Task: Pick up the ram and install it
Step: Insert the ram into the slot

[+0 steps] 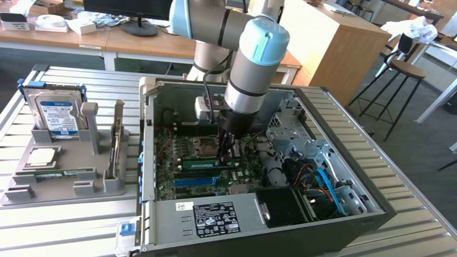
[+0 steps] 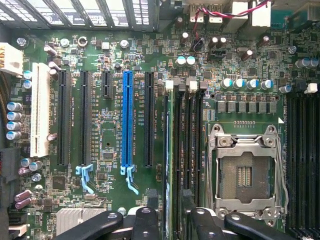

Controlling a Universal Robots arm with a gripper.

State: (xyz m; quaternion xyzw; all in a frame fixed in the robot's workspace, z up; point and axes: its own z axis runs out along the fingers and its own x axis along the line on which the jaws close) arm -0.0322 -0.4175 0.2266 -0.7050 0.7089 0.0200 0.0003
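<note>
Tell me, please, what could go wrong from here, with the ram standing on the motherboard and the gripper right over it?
1. The ram stands edge-up beside the CPU socket. I cannot tell whether it is fully seated, so it may sit skewed or work loose.
2. The open gripper straddles the ram closely, so a skewed lift might snag and drag it.
3. The CPU socket lies uncovered nearby, and any sideways drift could damage its contacts.

ram (image 1: 205, 159) | long green stick | on edge | in motherboard (image 1: 168, 185) slot beside CPU socket (image 1: 202, 143)
</note>
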